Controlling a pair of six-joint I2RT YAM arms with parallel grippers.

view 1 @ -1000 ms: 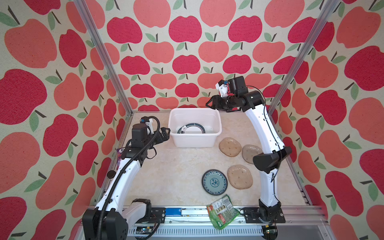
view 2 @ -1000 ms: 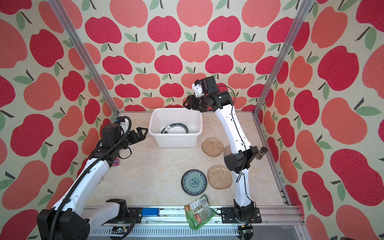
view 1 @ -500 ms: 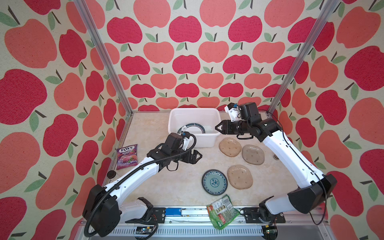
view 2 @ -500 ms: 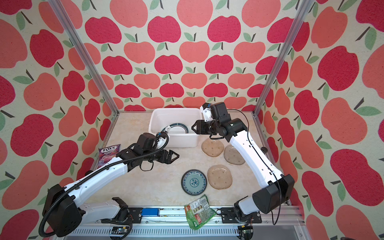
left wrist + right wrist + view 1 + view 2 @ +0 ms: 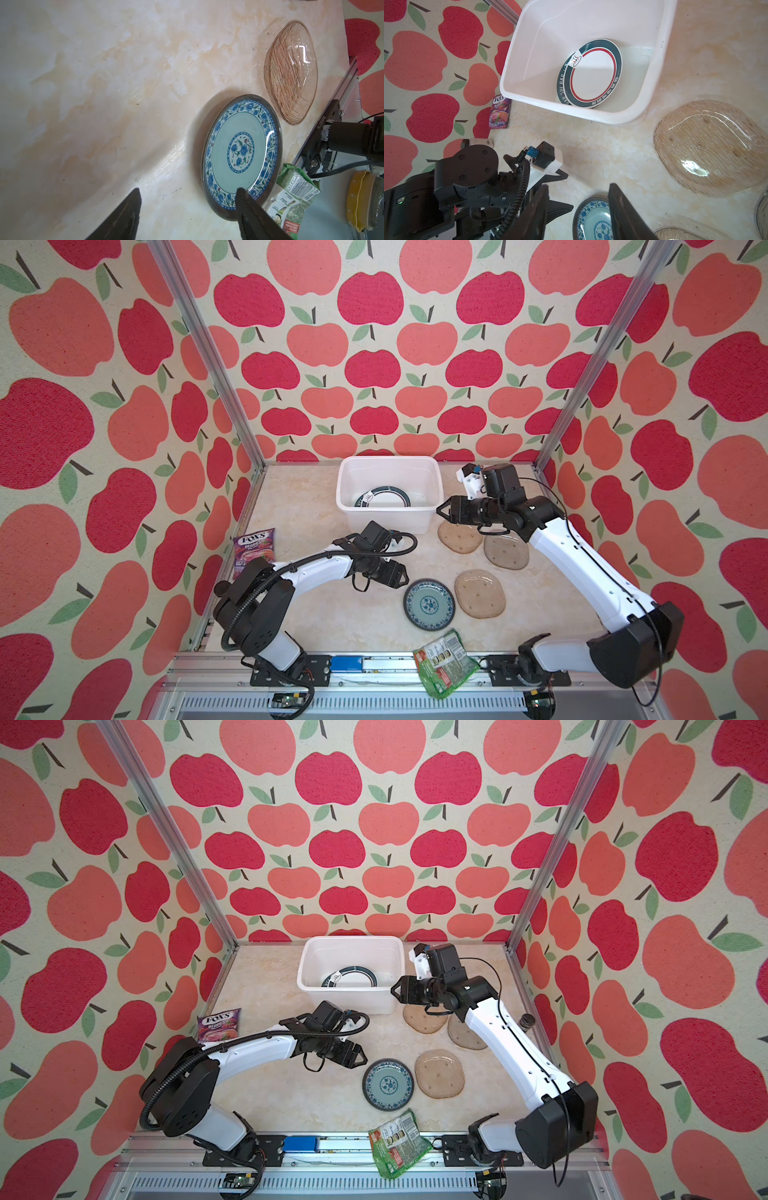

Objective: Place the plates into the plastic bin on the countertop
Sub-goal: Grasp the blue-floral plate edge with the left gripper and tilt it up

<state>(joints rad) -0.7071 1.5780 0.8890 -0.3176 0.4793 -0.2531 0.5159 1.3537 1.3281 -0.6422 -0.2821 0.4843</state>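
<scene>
The white plastic bin (image 5: 386, 520) stands at the back of the countertop (image 5: 316, 614), holding a stack of white plates with dark rims (image 5: 384, 497). A teal plate (image 5: 429, 605) lies near the front beside an amber glass plate (image 5: 480, 593). Two more amber plates (image 5: 459, 537) (image 5: 506, 551) lie right of the bin. My left gripper (image 5: 402, 574) is open and empty just left of the teal plate (image 5: 239, 149). One of its fingers (image 5: 247, 205) is at the plate's rim. My right gripper (image 5: 441, 512) is open and empty by the bin's right front corner, above an amber plate (image 5: 712, 149).
A purple FOX'S bag (image 5: 254, 549) lies at the left edge. A green snack packet (image 5: 444, 662) hangs over the front rail, close to the teal plate. A small dark cylinder (image 5: 528, 1020) stands by the right rail.
My left arm swung from the left wall across to the teal plate, its jaws narrowing somewhat. My right arm came down from above the bin to its right front corner.
</scene>
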